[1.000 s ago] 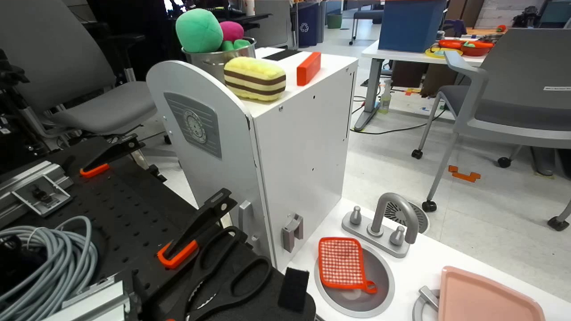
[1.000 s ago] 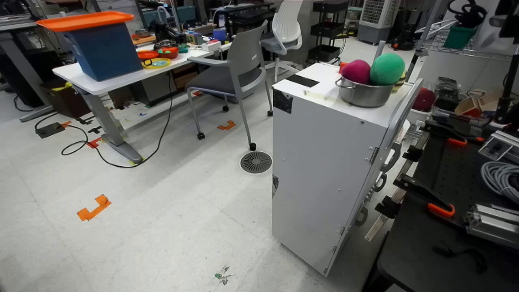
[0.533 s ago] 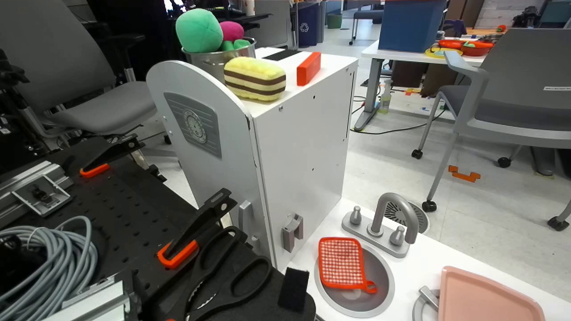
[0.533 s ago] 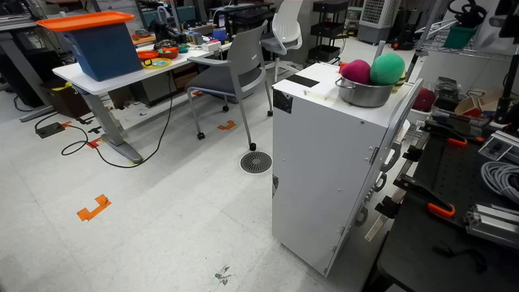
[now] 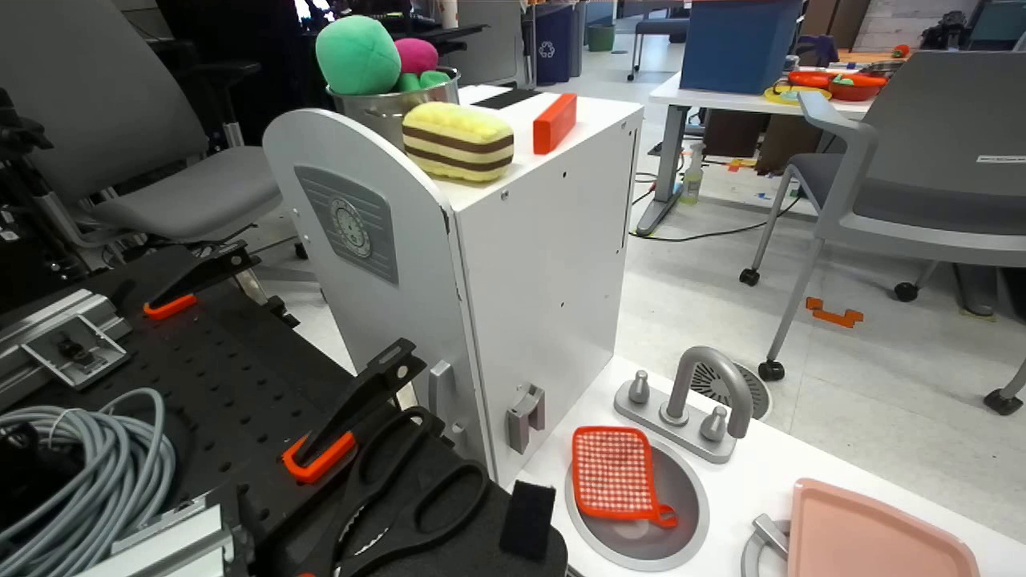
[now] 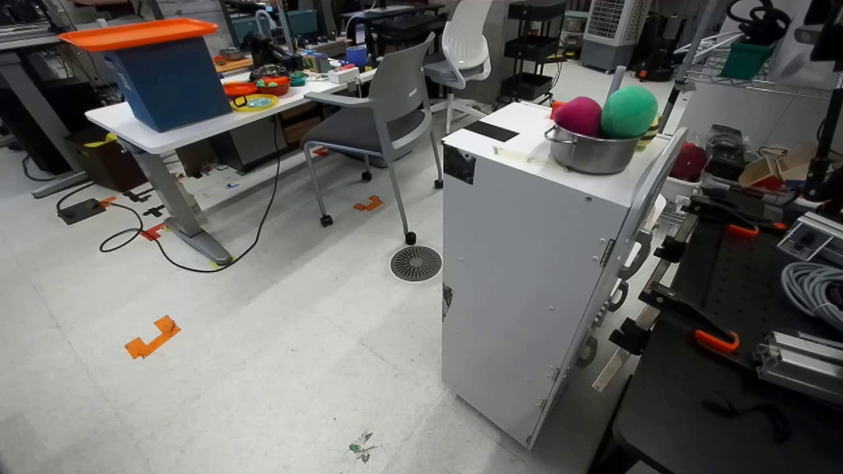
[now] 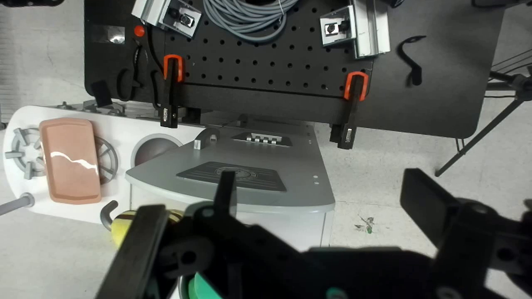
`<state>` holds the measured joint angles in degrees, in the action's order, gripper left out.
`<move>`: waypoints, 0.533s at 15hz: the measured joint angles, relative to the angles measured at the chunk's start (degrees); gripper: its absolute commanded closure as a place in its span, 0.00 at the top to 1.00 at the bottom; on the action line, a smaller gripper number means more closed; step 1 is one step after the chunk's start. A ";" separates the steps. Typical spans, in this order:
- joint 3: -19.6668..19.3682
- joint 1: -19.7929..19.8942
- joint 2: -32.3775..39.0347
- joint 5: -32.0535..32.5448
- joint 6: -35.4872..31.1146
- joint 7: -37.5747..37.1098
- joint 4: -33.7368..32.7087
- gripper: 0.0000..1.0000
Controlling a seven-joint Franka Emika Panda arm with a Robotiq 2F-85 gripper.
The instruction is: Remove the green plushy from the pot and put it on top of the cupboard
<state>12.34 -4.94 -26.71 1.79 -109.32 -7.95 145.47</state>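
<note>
Wrist view: the gripper (image 7: 314,195) is standing released, its jaws spread wide. Beneath it and mostly hidden by it, the green plushy (image 7: 203,290) is sitting in the pot (image 6: 593,157) beside a pink ball (image 6: 579,116); the cupboard (image 7: 299,182) is supporting the pot below the gripper.

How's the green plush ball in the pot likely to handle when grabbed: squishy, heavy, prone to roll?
Likely soft and squeezable: the green plush ball shows seams like a stuffed toy. Probably light for its size, given that stuffed look. Apt to roll out if nudged, I'd guess: it's nearly round and bulges well above the metal pot's rim.
</note>
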 measured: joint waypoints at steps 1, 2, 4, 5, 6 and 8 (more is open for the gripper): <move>0.00 0.00 0.00 0.00 0.00 0.00 0.00 1.00; 0.00 0.00 0.00 0.00 0.00 0.00 0.00 1.00; 0.00 0.00 0.00 0.00 0.00 0.00 0.00 1.00; 0.00 0.00 0.00 0.00 0.00 0.00 0.00 1.00; -0.01 -0.02 0.00 0.00 0.00 0.00 0.03 1.00; -0.36 0.03 -0.01 0.15 0.00 -0.35 -0.15 1.00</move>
<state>11.99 -4.91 -26.71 1.94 -109.32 -8.30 145.33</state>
